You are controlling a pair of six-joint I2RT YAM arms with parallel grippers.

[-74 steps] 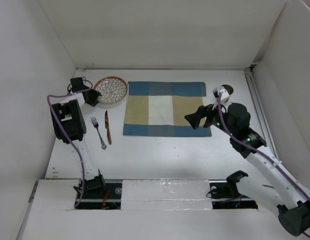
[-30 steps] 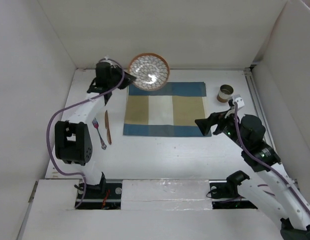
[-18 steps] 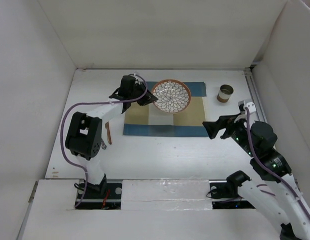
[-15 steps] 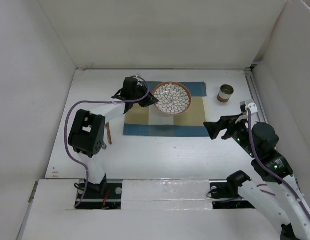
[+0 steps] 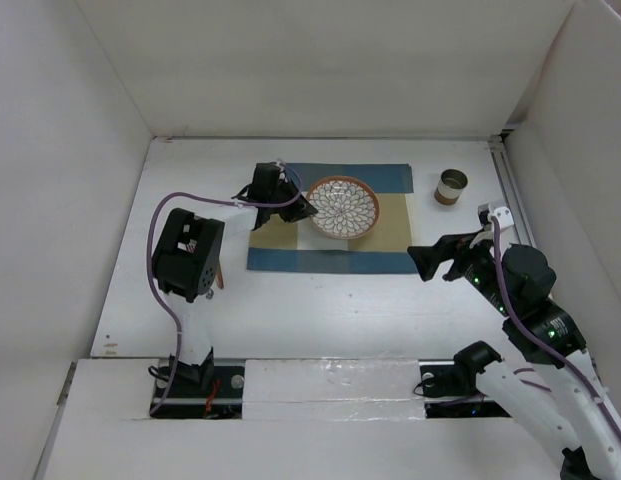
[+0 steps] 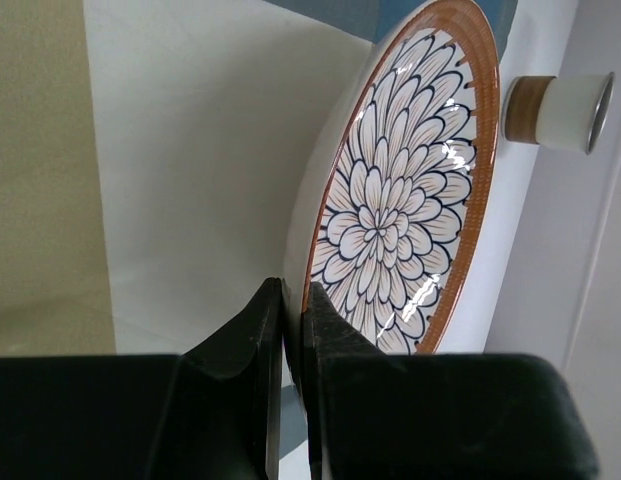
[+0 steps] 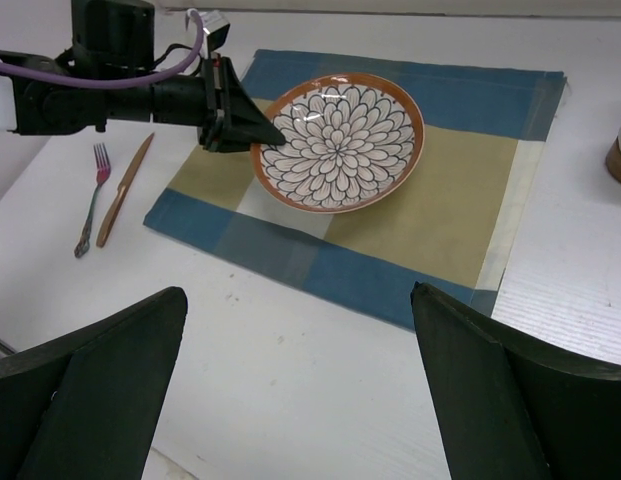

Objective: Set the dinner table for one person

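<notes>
Table [image 5: 320,300]: a wide, plain white surface walled in white at the far, left and right sides; everything else lies on it or hangs over it
Placemat [image 5: 390,225]: a blue-and-beige checked cloth with a white middle square, flat on the table, midway between the left and right edges and nearer the far edge than the near one
Plate [image 5: 343,207]: round, with a brown rim and a dark petal pattern on white, face up over the middle of the placemat, a little toward its far edge; whether its underside touches the cloth cannot be told
Left gripper [image 5: 303,208]: reaching in from the left-edge side, its two black fingers [image 6: 265,340] clamped on the plate's left rim, one on each face of it
Right gripper [image 5: 427,262]: jaws spread wide and holding nothing, above the table at the placemat's near right corner, pointing toward the plate but well apart from it
Cup [image 5: 452,186]: small, pale with a brown band at its base, standing on the bare table toward the far right corner, near the placemat's right side but not on it
Fork [image 7: 93,195]: on the bare table between the placemat and the left edge, tines toward the far edge
Knife [image 7: 125,188]: wood-coloured, just beside the fork on the placemat side and roughly parallel to it, the two apart; from above the left arm hides most of both
</notes>
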